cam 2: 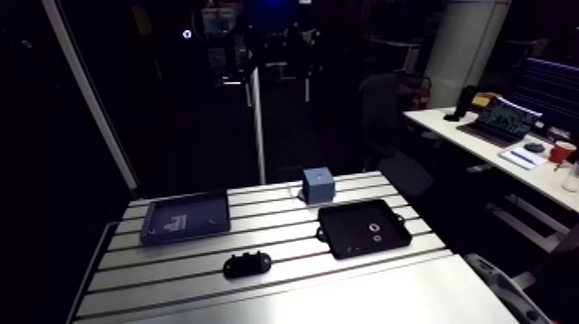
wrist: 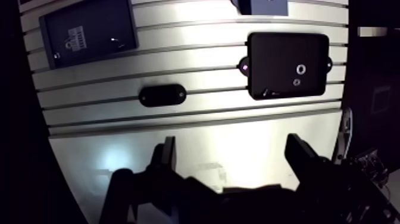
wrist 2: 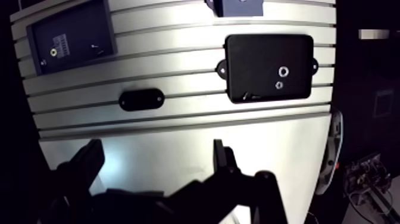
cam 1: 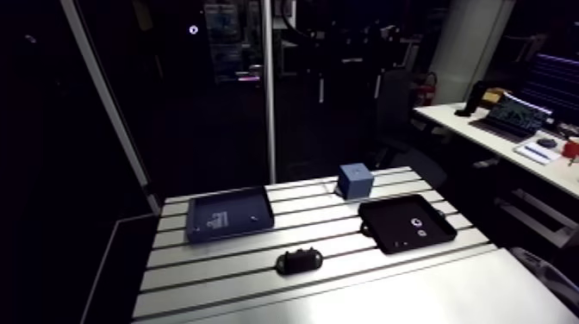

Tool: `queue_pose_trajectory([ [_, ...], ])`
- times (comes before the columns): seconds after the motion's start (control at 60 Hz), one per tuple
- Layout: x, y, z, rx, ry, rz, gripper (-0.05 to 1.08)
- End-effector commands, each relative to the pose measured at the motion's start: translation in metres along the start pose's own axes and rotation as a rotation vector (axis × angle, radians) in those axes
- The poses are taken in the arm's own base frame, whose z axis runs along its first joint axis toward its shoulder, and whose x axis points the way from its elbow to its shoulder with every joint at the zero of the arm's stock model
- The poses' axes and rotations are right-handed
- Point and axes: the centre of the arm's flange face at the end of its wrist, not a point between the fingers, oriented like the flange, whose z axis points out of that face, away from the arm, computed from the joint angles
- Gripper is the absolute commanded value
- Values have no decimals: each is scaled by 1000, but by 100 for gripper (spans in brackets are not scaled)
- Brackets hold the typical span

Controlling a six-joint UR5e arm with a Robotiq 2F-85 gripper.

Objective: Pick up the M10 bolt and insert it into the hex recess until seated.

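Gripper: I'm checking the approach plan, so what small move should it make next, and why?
Probably ease the gripper forward toward the black tray. Its fingers stand open with nothing between them, over bare table short of every part. Small pale round pieces lie in that tray; which is the bolt I cannot tell.

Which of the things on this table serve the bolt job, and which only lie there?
Probably for the job: gripper, open; black tray with two small rings; blue tray holding small parts.
Probably idle: blue cube; black oval piece.
The bolt is too small to identify.
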Motion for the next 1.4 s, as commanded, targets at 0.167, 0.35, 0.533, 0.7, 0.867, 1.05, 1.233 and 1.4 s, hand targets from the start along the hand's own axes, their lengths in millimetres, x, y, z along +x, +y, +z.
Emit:
queue_pose_trajectory([
  [0.167,-35,-11,-40,11,47,-9,0],
  [0.35,-45,-17,-26,15,25,-20,0],
  [0.533,-47,-36,-26,15,27,-58,0],
  [0.7,-49,-47,-25,15,25,-78,0],
  [0.867,-49,-53,-24,13,24,-90,0],
  [1.05,-50,-60,-23,13,22,-100,0],
  [1.233,-49,-61,-22,13,22,-100,0],
  [1.4,-48,-60,-22,11,21,-99,0],
])
